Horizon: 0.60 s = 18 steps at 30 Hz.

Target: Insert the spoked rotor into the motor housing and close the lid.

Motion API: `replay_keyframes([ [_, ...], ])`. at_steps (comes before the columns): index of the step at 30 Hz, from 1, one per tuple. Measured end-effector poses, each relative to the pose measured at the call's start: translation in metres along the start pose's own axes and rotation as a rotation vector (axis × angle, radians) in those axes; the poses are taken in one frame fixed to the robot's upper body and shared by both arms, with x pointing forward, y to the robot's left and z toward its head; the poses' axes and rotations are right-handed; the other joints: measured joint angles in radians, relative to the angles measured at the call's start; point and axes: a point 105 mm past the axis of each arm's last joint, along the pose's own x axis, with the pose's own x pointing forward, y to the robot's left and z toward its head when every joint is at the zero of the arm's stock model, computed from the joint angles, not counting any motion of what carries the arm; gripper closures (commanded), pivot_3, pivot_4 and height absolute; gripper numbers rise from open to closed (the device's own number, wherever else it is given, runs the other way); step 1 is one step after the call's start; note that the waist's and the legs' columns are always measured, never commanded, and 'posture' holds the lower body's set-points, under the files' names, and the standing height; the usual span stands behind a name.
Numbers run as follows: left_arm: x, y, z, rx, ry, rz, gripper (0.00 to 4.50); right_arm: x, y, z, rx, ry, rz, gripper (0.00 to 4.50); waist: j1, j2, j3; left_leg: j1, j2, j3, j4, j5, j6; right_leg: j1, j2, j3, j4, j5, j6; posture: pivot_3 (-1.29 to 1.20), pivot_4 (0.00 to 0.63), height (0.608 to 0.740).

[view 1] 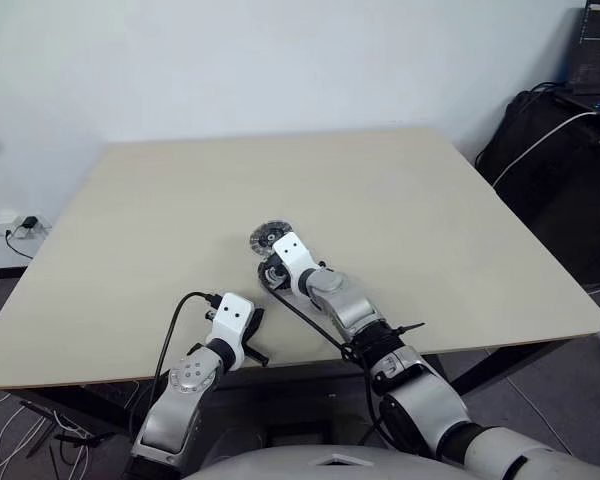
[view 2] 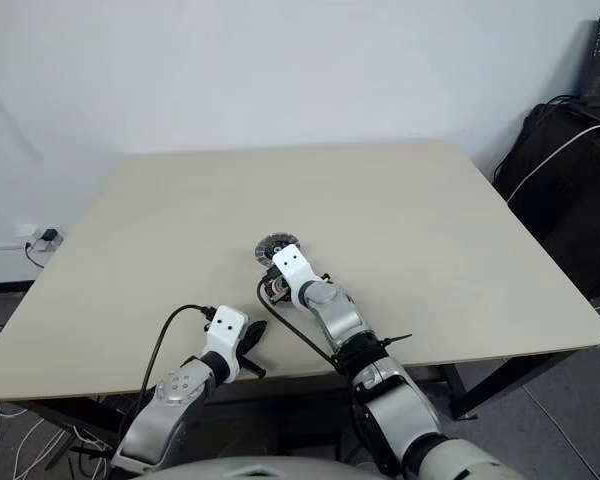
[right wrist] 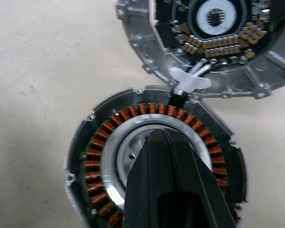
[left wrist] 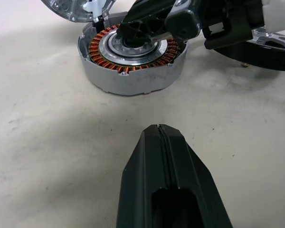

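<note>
Left wrist view gives me one motor housing [left wrist: 131, 64], a round grey shell with a ring of copper windings, sitting on the table [view 1: 400, 200] toward the near edge, roughly midway between the two side edges. Touching its far side lies one second round metal piece [right wrist: 213, 45], face up, with small parts and a toothed centre hole showing, joined to the housing by a white clip [right wrist: 189, 81]. I cannot say whether that piece is the lid.

I count two grippers. My right gripper [right wrist: 159, 137] has its jaws pressed together with the tip down in the centre of the housing. My left gripper [left wrist: 160, 130] has its jaws pressed together too, holding nothing, near the table's near edge.

The table is pale beige, bare otherwise except for a black-rimmed spoked rotor to the right of the housing. Behind it stands a white wall [view 1: 280, 60]; one black bag [view 1: 555, 170] sits off the right edge.
</note>
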Motion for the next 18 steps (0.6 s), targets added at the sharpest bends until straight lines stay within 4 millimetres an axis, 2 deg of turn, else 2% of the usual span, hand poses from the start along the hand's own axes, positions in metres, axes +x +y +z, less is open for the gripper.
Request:
replay_keyframes([
  [5,0.0,0.0,0.0,-0.002,-0.001,0.002,4.5,-0.004,0.0,0.004,0.01,-0.029,0.01,4.48,0.0,0.0,0.0,-0.002,0.0,0.0,0.0,0.0,0.0,-0.002,0.0,0.0,0.0,0.0,0.0,0.0,0.0,0.74],
  [12,0.001,-0.001,0.002,-0.002,-0.008,-0.002,4.5,-0.015,-0.008,0.036,0.033,-0.159,-0.006,4.48,0.002,0.0,0.0,-0.002,0.0,-0.001,-0.001,0.0,0.0,-0.002,0.0,0.0,0.0,0.0,0.0,0.0,0.0,0.74],
  [15,0.002,-0.002,0.003,-0.002,-0.011,-0.004,4.5,-0.014,-0.01,0.036,0.043,-0.16,-0.017,4.48,0.002,0.0,0.001,-0.002,0.0,0.0,-0.001,0.0,0.0,-0.002,0.0,0.0,0.0,0.0,0.0,0.0,0.0,0.74],
  [18,0.003,-0.001,0.004,0.0,-0.014,-0.004,4.5,-0.009,-0.01,0.027,0.046,-0.118,-0.02,4.48,0.002,0.0,0.0,-0.002,0.0,0.0,-0.001,0.0,0.0,-0.002,0.0,0.0,0.0,0.0,0.0,0.0,0.0,0.74],
])
